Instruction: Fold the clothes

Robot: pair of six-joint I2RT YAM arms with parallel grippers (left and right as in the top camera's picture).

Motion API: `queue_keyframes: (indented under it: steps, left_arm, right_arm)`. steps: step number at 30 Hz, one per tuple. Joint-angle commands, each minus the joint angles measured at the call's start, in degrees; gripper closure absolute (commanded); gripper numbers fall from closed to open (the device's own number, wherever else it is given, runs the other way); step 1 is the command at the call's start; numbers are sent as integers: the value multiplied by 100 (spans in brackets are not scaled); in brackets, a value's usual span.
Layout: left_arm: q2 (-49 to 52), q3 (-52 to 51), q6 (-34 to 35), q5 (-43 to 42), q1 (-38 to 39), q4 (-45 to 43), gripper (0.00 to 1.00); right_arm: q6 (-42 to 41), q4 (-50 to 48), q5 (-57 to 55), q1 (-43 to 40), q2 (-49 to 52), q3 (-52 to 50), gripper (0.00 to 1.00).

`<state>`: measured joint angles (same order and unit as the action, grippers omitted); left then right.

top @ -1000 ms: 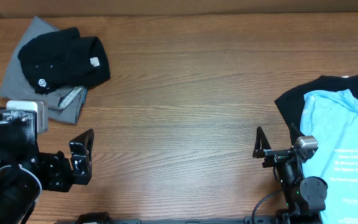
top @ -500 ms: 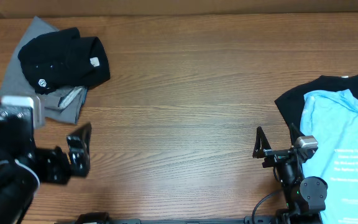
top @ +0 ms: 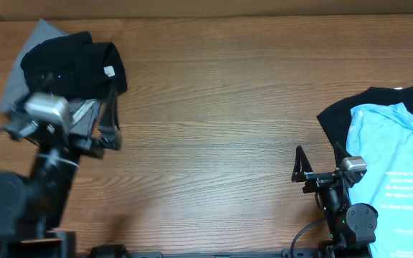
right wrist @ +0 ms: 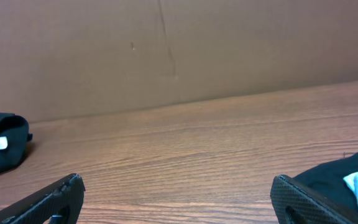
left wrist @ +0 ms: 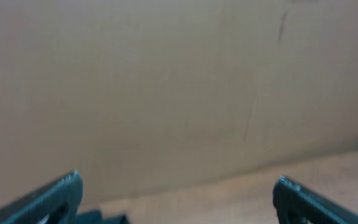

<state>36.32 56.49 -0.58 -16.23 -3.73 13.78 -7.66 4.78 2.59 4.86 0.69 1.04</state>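
Your left gripper (left wrist: 178, 184): raised beside black shirt (top: 70, 68), jaws spread wide | your right gripper (top: 317, 155): low, level, jaws spread wide

Gripper (right wrist: 178, 182) with jaws wide apart over wooden table (right wrist: 185, 143), black garment (right wrist: 2, 146) far left, cardboard wall (right wrist: 166, 50) behind

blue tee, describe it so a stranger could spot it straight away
Start at the wooden table and go to its right edge in the overhead view. There the blue tee lies flat on a black shirt. It is the only light blue garment and carries white print; the far-left pile is black and grey.
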Motion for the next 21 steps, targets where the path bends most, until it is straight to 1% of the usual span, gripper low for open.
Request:
queue_keyframes:
  steps: [1,4,9,15,21]
  left_arm:
    - [-721,-1113,-52,-136,37,-863,0]
    - [-1292,-2024,-74,-111,37,-1508,0]
    - [-2302,-3237,-70,107,37,-1755,0]
    - [-3560,-4413,-70,293,39,-2192,0]
    - [-3617,-5278,42,269,118,-3130,0]
  right_arm:
    - [22,-13,-9,-39,-24,-55,0]
    - [22,-13,-9,-39,-24,-55,0]
    - [22,-13,-9,-39,-24,-55,0]
    - [22,-13,-9,-39,-24,-55,0]
    - [22,-13,-9,-39,-24,-55,0]
